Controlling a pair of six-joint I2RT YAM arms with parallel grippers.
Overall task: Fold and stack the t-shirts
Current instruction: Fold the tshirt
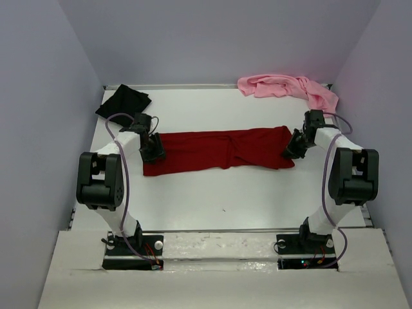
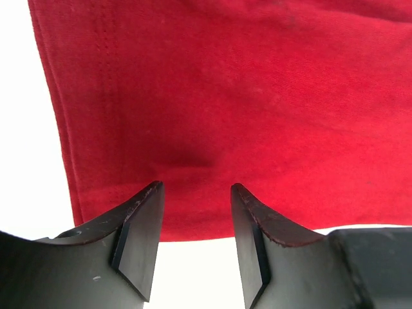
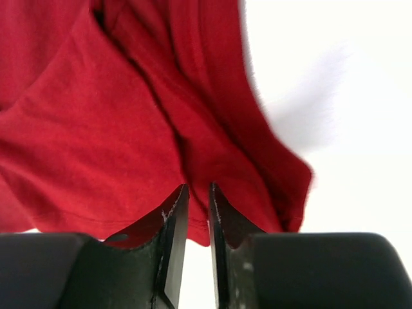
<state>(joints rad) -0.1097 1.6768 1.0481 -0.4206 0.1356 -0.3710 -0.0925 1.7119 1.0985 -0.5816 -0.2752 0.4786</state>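
Note:
The dark red t-shirt [image 1: 219, 149] lies as a long folded band across the middle of the table. My left gripper [image 1: 153, 149] is at its left end, open, with its tips just over the near hem of the shirt [image 2: 225, 96] and nothing between the fingers [image 2: 145, 225]. My right gripper [image 1: 293, 147] is at the right end, jaws parted by a narrow gap, tips [image 3: 198, 187] at the rumpled edge of the shirt [image 3: 96, 129]. The black t-shirt [image 1: 123, 101] sits folded at the back left. The light pink t-shirt [image 1: 286, 87] lies crumpled at the back right.
White table [image 1: 212, 199] with walls on three sides. Both arm bases stand at the near edge.

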